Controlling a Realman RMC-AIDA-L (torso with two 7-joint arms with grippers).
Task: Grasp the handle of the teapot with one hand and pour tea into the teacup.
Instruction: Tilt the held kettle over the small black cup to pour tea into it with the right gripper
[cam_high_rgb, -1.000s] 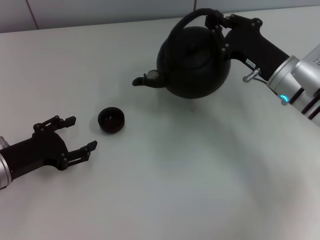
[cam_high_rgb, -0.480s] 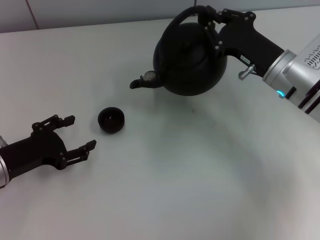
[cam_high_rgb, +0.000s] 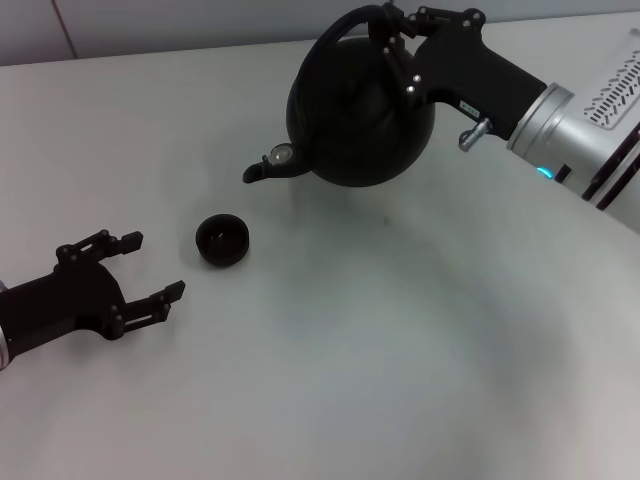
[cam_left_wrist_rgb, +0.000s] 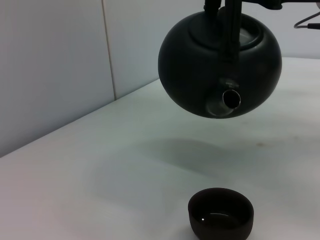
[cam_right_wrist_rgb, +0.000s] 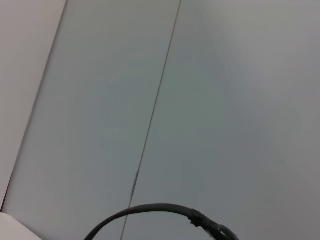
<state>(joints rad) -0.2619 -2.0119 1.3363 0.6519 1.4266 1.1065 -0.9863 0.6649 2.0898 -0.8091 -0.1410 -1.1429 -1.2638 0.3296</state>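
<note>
The round black teapot hangs in the air above the table, its spout pointing left and slightly down toward the teacup. My right gripper is shut on the arched handle at the top. The small black teacup stands on the table below and left of the spout. In the left wrist view the teapot floats above the teacup, its spout facing the camera. My left gripper rests open near the table's left, a short way left of the cup.
The white table spreads wide in front and to the right. A pale wall with a vertical seam runs along the far edge. The right wrist view shows only wall and the teapot's dark handle.
My right arm has carried the teapot up and to the left, bringing the spout closer to the teacup. The left gripper has barely shifted.
</note>
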